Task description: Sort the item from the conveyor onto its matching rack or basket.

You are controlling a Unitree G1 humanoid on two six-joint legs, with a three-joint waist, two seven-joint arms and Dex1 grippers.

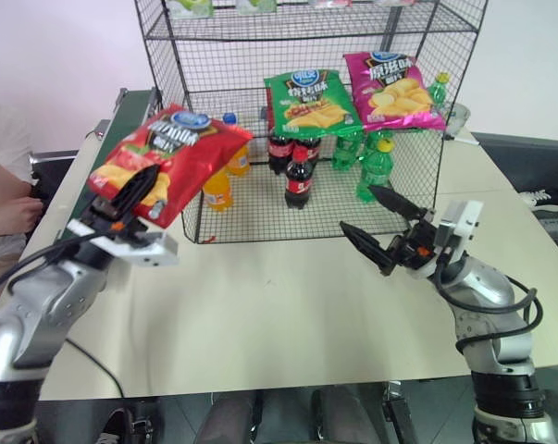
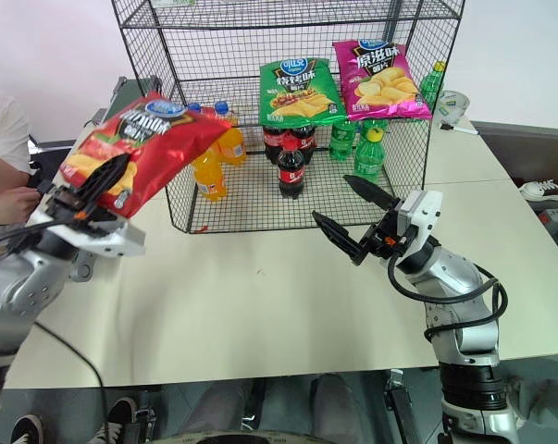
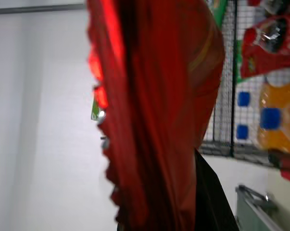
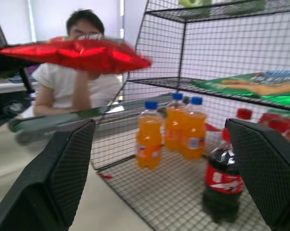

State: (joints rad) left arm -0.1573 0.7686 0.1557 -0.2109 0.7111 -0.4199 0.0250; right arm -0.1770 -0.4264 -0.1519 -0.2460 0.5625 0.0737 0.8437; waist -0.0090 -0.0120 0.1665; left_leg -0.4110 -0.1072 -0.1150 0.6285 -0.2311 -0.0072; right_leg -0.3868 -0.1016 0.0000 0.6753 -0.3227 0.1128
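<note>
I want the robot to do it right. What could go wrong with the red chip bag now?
The left gripper pinches only one end of the red chip bag, so the bag might slip out and drop onto the table. It hangs close to the black wire rack, so it could also bump the wire on the way in.

A pale beige desk (image 1: 288,314) carries a tall black wire-mesh rack (image 1: 408,194) standing at its far side. Along the desk's left edge runs the dark green conveyor (image 1: 135,104) with grey side rails. A second desk section adjoins on the right.
</note>
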